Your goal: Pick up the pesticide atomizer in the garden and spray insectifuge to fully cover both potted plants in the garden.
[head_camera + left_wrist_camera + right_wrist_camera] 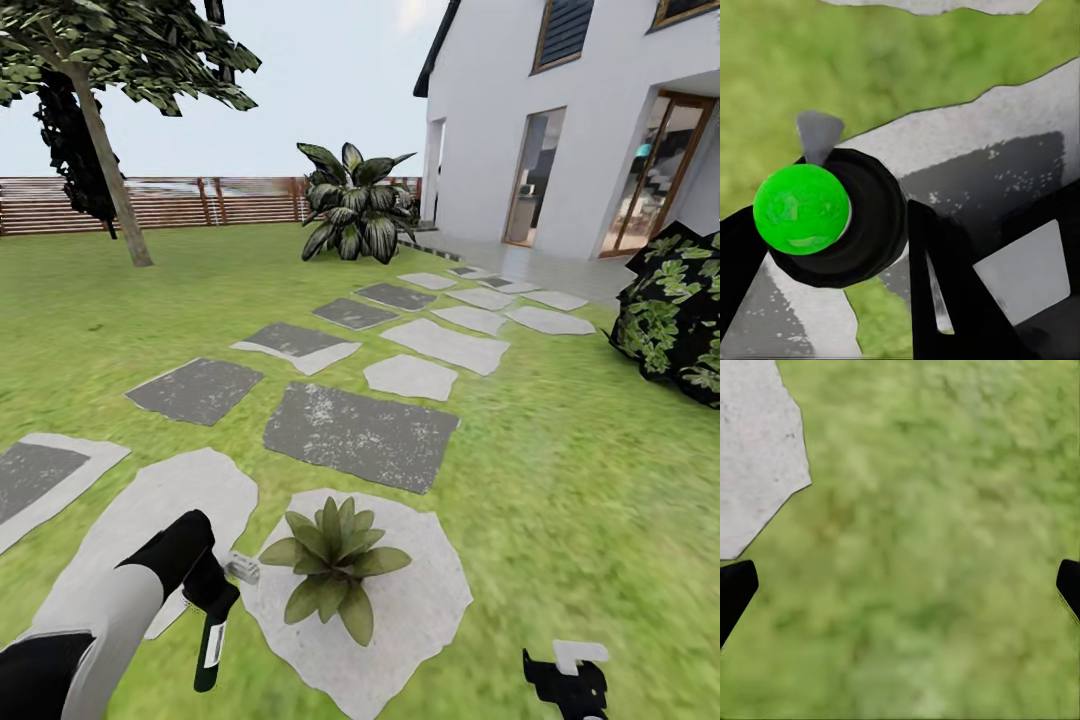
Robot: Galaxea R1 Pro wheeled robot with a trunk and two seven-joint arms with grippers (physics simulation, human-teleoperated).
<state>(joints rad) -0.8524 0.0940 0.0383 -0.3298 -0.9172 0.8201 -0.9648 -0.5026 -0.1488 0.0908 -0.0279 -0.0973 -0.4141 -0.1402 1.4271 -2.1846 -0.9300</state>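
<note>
My left gripper (208,592) is shut on the pesticide atomizer (212,632), a slim bottle with a dark body and a white label that hangs below the hand; its pale nozzle points toward a potted plant (335,562). That plant is a low rosette of spiky green leaves on a pale stepping stone (420,610), just right of the nozzle. In the left wrist view the atomizer's bright green top (802,208) and black cap sit between the dark fingers (945,300). My right gripper (566,682) hangs low at the right, open over grass (900,589), with nothing in it.
Grey and pale stepping stones (360,435) lead across the lawn to a white house (560,120). A dark leafy bush (675,315) stands at the right, a large striped plant (355,205) ahead, and a tree (110,170) and a slatted wooden fence (200,200) at the back left.
</note>
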